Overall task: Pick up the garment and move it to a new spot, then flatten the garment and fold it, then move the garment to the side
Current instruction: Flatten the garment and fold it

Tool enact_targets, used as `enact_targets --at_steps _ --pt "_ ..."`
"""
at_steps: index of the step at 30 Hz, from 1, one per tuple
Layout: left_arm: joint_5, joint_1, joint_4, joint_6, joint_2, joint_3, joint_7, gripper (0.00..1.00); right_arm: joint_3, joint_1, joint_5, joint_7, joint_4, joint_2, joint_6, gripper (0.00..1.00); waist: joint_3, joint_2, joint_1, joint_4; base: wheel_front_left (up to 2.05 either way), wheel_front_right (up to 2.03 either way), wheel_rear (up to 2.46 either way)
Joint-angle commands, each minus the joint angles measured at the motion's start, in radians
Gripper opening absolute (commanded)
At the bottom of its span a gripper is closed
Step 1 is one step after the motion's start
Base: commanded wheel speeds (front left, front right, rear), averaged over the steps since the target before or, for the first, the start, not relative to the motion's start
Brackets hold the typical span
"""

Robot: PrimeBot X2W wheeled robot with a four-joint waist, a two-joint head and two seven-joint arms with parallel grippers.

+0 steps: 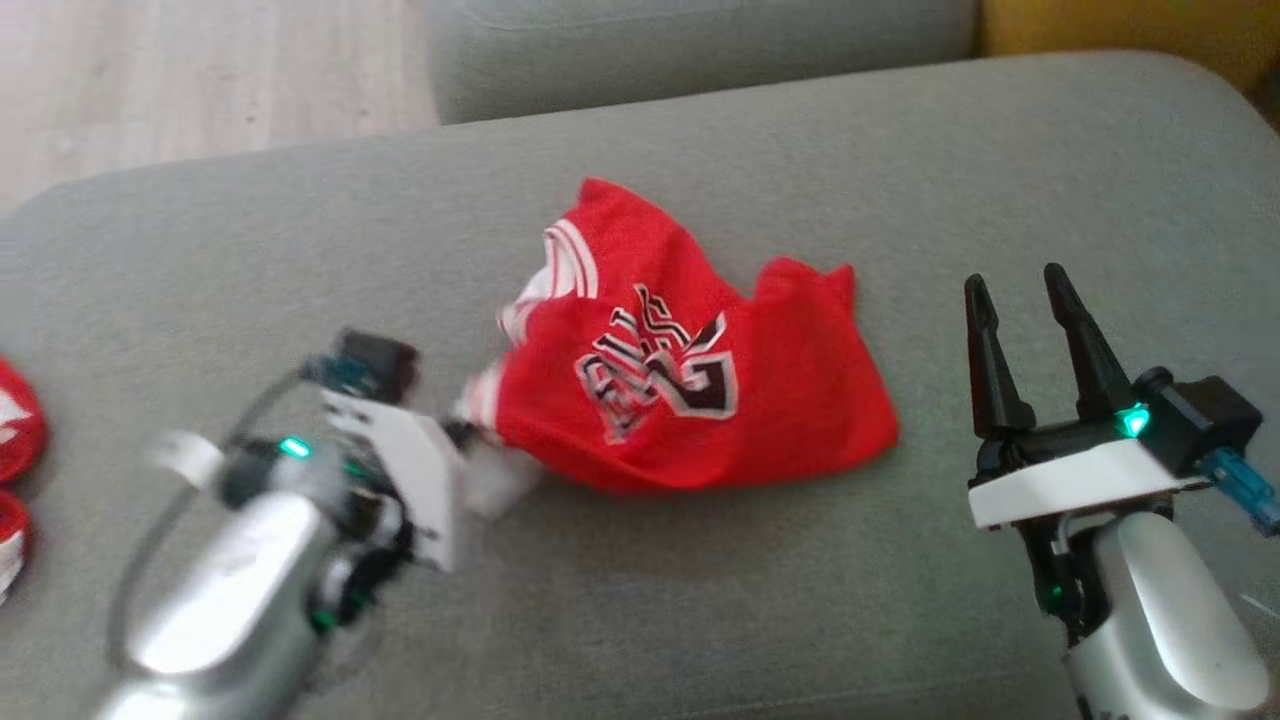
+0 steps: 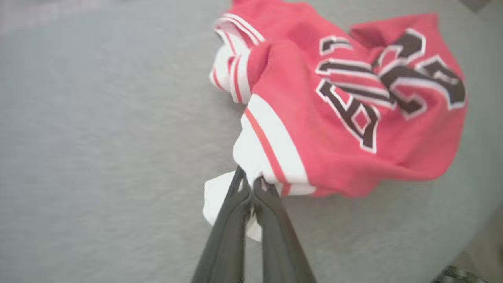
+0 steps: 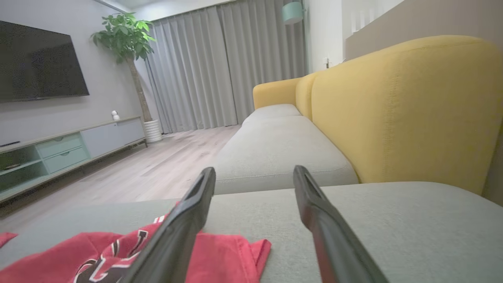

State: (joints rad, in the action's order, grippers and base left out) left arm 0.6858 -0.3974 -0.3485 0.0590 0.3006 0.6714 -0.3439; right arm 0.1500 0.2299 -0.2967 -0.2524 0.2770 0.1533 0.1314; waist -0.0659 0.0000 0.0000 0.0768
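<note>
1: One small pinch was all the left tool point(image 2: 248, 184) had. Its fingers were closed tight on the white trim point(image 2: 271, 145) at the edge of the red garment point(image 1: 700, 380). Risk?

2: Slip, mostly. The mesh looked slick and the bite was thin, so a fast lift could likely have pulled the trim free. The garment also lay bunched in a heap in the middle of the grey sofa seat point(image 1: 850, 140). Hauling it by one edge would probably have dragged it along as a rope, not spread it.

1: Anything nearby to snag?

2: Red-and-white items point(image 1: 15, 430) sat at the seat's left edge, well apart from the garment. A long drag that way could have run into them. Could not tell what they were.

1: Left arm pose?

2: Low over the seat, forearm coming in from the lower left of the head view. The wrist was turned so the fingers pointed right, into the heap. Blurred in that view, sharp in its own wrist view.

1: Right tool point(image 1: 1015, 280)?

2: Wide apart, holding nothing — it hovered right of the garment, near but not touching. Its fingers pointed along the sofa, with the yellow backrest point(image 3: 393, 110) on its right. With only one tool working, flattening would likely have left folds.
</note>
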Motion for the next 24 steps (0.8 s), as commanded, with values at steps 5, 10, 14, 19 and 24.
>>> enact_targets --at_steps 5,10,14,19,24 --pt "-0.136 -0.165 0.128 0.017 0.202 -0.035 -0.054 0.0 0.016 0.008 0.002 -0.009 -0.035 -0.013 -0.001 1.0 0.016 0.0 0.0 -0.056 0.0 0.0 0.0" --pt "-0.291 -0.182 0.234 0.025 0.254 0.058 -0.055 0.0 0.029 0.01 0.002 -0.009 -0.038 -0.021 -0.001 1.0 -0.013 0.0 0.0 -0.067 0.0 0.0 0.0" --pt "-0.314 -0.084 0.193 0.046 0.184 0.148 -0.045 0.0 0.037 0.015 -0.003 -0.009 -0.033 -0.019 -0.001 1.0 -0.038 0.0 0.0 -0.063 0.0 0.0 0.0" --pt "-0.282 0.003 0.066 0.054 0.074 0.194 0.034 0.0 0.046 0.03 -0.005 -0.009 -0.03 -0.008 -0.001 1.0 -0.06 0.0 0.0 -0.054 0.0 0.0 0.0" --pt "-0.257 0.0 0.012 0.072 0.043 0.16 0.112 1.0 0.043 0.032 -0.006 -0.009 -0.026 0.002 -0.001 1.0 -0.058 0.0 0.0 -0.056 0.0 0.0 0.0"
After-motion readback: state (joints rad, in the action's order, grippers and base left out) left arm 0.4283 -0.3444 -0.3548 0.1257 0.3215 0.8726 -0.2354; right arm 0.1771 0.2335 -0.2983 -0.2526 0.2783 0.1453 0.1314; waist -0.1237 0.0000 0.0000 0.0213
